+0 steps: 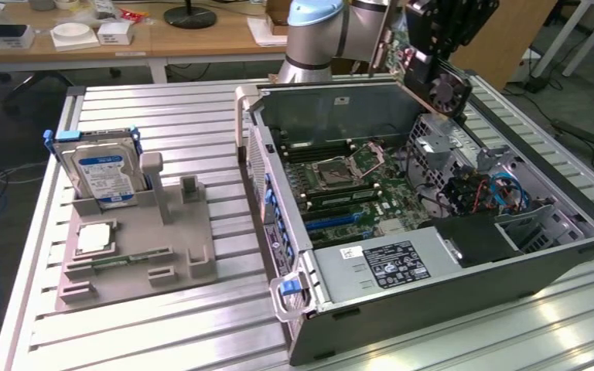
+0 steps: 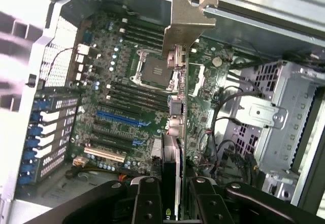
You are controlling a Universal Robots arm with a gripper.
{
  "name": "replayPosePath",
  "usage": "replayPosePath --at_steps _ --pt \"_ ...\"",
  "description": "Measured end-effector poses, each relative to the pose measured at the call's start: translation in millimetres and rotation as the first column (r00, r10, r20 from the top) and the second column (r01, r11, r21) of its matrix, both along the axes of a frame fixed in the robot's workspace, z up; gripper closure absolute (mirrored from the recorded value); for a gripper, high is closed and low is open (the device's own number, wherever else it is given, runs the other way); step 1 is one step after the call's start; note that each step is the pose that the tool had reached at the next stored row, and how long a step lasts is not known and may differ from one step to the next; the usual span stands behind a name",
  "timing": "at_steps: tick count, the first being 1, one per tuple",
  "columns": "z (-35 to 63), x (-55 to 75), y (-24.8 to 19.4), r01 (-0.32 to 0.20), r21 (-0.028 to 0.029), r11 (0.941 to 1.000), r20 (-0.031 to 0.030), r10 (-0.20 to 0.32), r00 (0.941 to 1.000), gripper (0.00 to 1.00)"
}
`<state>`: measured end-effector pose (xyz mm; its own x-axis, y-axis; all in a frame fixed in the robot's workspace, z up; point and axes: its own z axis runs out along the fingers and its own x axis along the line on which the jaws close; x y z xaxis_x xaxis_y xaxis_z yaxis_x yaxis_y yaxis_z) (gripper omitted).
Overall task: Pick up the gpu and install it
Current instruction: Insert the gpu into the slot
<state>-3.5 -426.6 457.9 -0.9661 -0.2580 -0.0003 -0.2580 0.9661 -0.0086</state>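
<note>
1. So the gripper (image 1: pixel 433 48) is up in the air above the far edge of the open computer case (image 1: pixel 431 301), with its fingers (image 2: pixel 147 198) clamped on the gpu (image 1: pixel 447 81) from both sides.
2. Seen from the wrist, the gpu (image 2: pixel 177 107) is edge-on, and its silvery bracket (image 2: pixel 185 23) is on the end away from the gripper (image 2: pixel 175 186).
3. It hangs over the motherboard (image 2: pixel 127 102), lined up roughly above the cpu socket (image 2: pixel 152 71). It's well clear of the board and not sitting in any slot.
4. In the exterior view it's tilted, with the fan side facing out toward the camera.
5. On the exterior view's left there's a grey holder (image 1: pixel 163 247) on the slatted metal table (image 1: pixel 173 332). It's well apart from the case.
6. A hard drive (image 1: pixel 101 174) with a blue label stands upright at the holder's back. A square chip (image 1: pixel 93 238) and a narrow green memory stick (image 1: pixel 121 261) lie flat nearer the front.
</note>
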Motion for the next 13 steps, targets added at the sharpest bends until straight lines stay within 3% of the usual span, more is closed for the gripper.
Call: replayPosePath --at_steps 6,13 --pt "0.0 0.0 0.0 -0.096 0.0 0.9954 0.0 0.096 0.9954 0.73" --pt "0.0 0.0 0.0 -0.206 0.0 0.9786 0.0 0.206 0.9786 0.73"
